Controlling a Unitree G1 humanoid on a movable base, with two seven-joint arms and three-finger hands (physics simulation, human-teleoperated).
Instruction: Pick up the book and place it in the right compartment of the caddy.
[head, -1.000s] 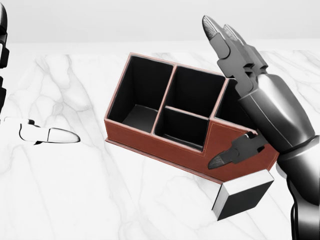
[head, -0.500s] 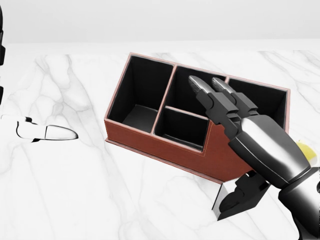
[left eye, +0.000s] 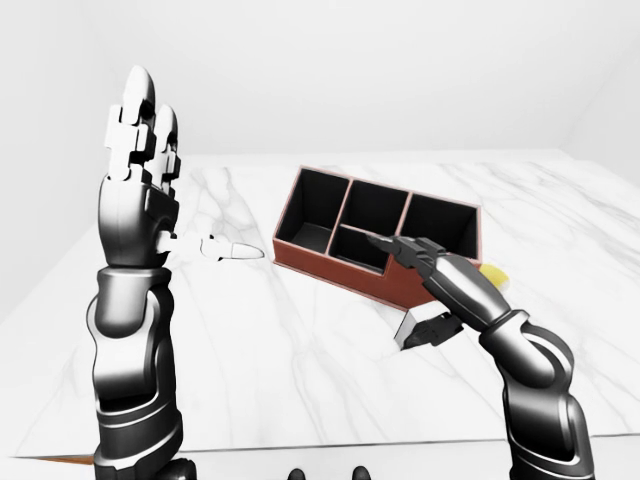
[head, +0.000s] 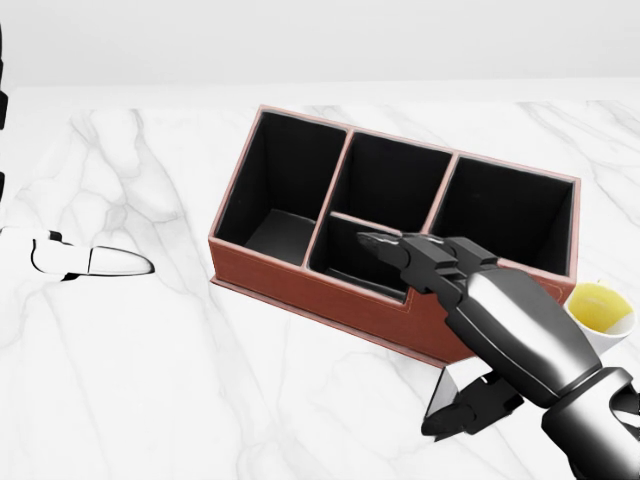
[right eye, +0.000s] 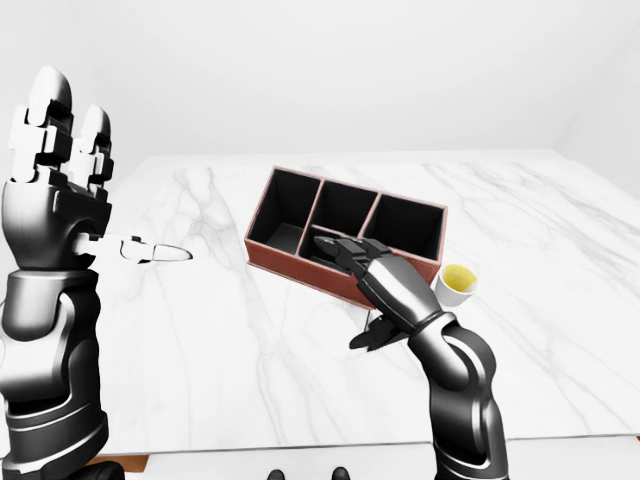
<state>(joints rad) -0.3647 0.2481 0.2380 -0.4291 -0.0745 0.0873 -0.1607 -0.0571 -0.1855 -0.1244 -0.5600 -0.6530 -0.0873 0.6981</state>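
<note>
The brown caddy (head: 330, 290) with black compartments stands on the white marble table (head: 200, 380); its right compartment (head: 505, 215) holds nothing. The book (left eye: 411, 327), a small dark block with a pale edge, lies on the table against the caddy's lower right corner. My right hand (head: 415, 335) hovers flat over it, fingers (head: 420, 255) stretched out above the caddy's wall and thumb (head: 470, 410) low beside the book; the hand is open and hides most of the book. My left hand (left eye: 160, 190) is raised upright at the left, open and empty.
A small white cup with yellow contents (head: 600, 305) stands just right of the caddy, close to my right forearm. The table's edge runs along the bottom of the left-eye view (left eye: 330, 445).
My right hand has swung down from upright to lie flat over the book, now covering most of it. The yellow cup has come into sight. The left hand barely moved.
</note>
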